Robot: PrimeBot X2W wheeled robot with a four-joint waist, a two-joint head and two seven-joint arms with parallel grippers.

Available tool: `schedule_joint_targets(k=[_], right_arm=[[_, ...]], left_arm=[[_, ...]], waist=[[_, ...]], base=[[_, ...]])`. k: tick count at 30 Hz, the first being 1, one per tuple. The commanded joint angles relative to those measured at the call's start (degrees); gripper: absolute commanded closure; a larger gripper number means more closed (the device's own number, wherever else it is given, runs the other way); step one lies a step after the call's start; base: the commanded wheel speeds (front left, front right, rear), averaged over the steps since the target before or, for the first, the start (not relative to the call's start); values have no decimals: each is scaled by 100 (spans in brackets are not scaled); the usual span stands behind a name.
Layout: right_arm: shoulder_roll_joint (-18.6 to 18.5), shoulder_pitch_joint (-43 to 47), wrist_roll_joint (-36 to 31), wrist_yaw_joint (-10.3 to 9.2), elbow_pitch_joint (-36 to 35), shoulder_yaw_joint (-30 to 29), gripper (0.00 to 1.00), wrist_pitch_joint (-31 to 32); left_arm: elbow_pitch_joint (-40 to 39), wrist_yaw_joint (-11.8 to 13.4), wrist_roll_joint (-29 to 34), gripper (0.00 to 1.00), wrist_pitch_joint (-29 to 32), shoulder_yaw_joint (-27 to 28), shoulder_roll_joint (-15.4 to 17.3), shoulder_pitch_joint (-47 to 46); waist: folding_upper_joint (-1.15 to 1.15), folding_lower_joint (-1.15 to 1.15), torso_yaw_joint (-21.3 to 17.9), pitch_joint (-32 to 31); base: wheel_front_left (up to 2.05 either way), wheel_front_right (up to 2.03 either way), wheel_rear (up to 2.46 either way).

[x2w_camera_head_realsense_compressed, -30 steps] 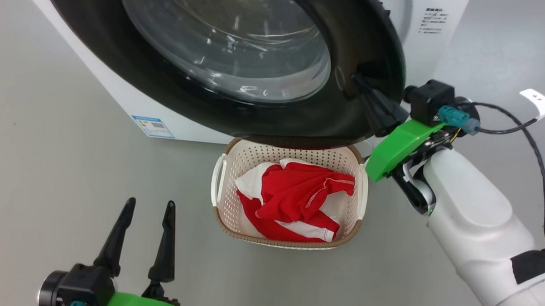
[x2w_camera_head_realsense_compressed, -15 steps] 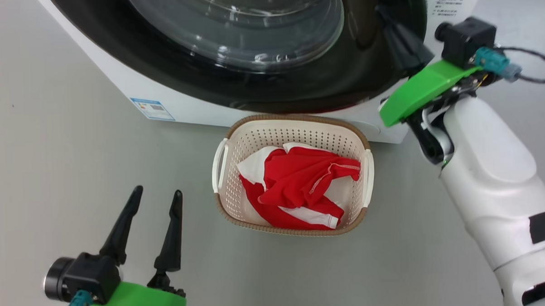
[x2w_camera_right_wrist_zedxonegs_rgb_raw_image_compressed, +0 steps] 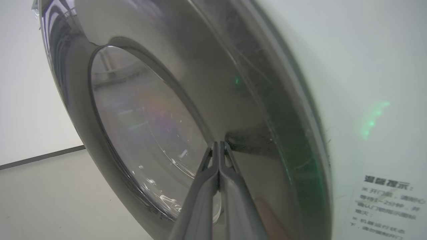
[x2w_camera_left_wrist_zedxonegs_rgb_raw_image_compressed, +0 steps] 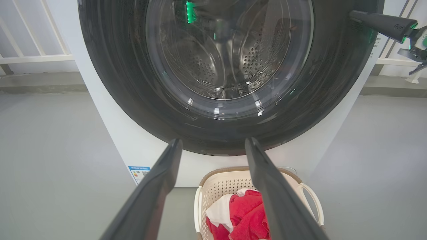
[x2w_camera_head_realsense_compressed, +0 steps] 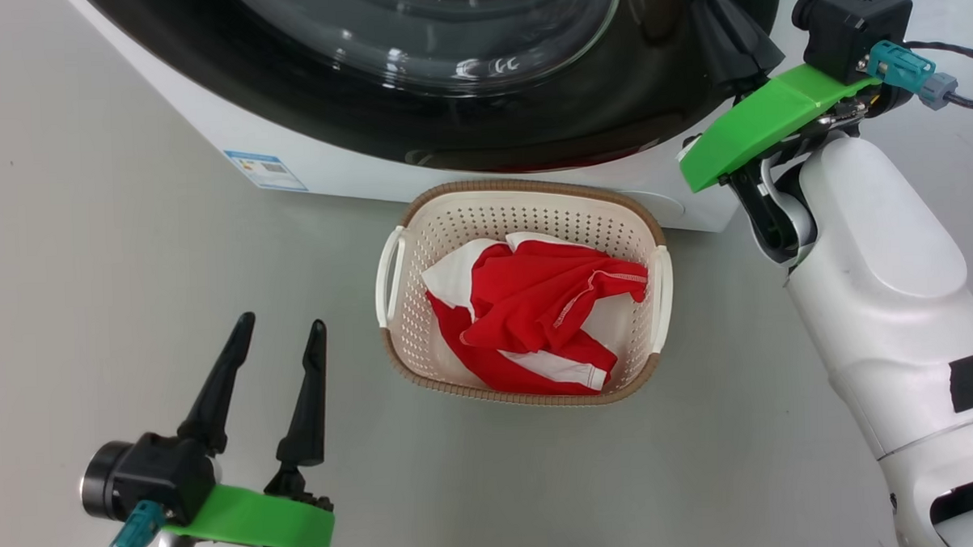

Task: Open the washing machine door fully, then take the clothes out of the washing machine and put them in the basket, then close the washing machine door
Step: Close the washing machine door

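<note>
The washing machine door (x2w_camera_head_realsense_compressed: pixel 530 126), a black rim around clear glass, lies close against the white washing machine (x2w_camera_head_realsense_compressed: pixel 345 177); I cannot tell whether it is latched. My right gripper (x2w_camera_head_realsense_compressed: pixel 716 10) is shut with nothing in it, its tips touching the door's black rim (x2w_camera_right_wrist_zedxonegs_rgb_raw_image_compressed: pixel 260 100) at the right side, as the right wrist view shows (x2w_camera_right_wrist_zedxonegs_rgb_raw_image_compressed: pixel 219 144). The basket (x2w_camera_head_realsense_compressed: pixel 532 187) stands on the floor just in front of the machine, with the red and white clothes (x2w_camera_head_realsense_compressed: pixel 536 312) in it. My left gripper (x2w_camera_head_realsense_compressed: pixel 282 323) hangs open and empty to the basket's left.
A blue label sticker (x2w_camera_head_realsense_compressed: pixel 266 169) is on the machine's lower front. Bare grey floor surrounds the basket. A black cable (x2w_camera_head_realsense_compressed: pixel 966 103) runs from my right wrist. A white railing (x2w_camera_left_wrist_zedxonegs_rgb_raw_image_compressed: pixel 33 58) stands behind the machine.
The door has swung in toward the machine front, with my shut right gripper moving along on its rim. The basket is no longer under the door. The head view has shifted. My left gripper stays open.
</note>
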Motion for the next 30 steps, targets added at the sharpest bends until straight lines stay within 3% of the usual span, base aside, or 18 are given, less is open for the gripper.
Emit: schedule_joint_targets(k=[1,3,6,7,8,9,30], right_arm=[[-14,-102,92,-73,-170,-56,100,-38],[-11,36,153,-73,-259,62,100,-38],[-8,219,237,-73,-345,181,82,-38],[-8,282,256,-73,-373,214,58,-38],[-7,349,273,-73,-407,240,19,-38],[-7,420,283,-73,-439,265,0,-38],[-5,2012,-165,-73,-1519,-44,0,-38]], left_arm=[[-97,18,-11,0,-63,236,73,-134],[-99,19,-71,0,-66,300,36,-131],[-106,-2,-142,0,-67,357,3,-124],[-103,-6,-156,0,-68,374,0,-118],[-100,-7,-167,0,-68,391,-1,-113],[-99,-6,-176,0,-68,409,-4,-111],[-245,158,-234,0,-69,820,41,198]], waist=[[0,0,-27,-30],[0,0,-95,-69],[0,0,-197,-128],[0,0,-237,-153],[0,0,-280,-183],[0,0,-325,-213],[0,0,-1317,-982]], base=[[0,0,0],[0,0,0],[0,0,0],[0,0,0],[0,0,0],[0,0,0],[0,0,0]])
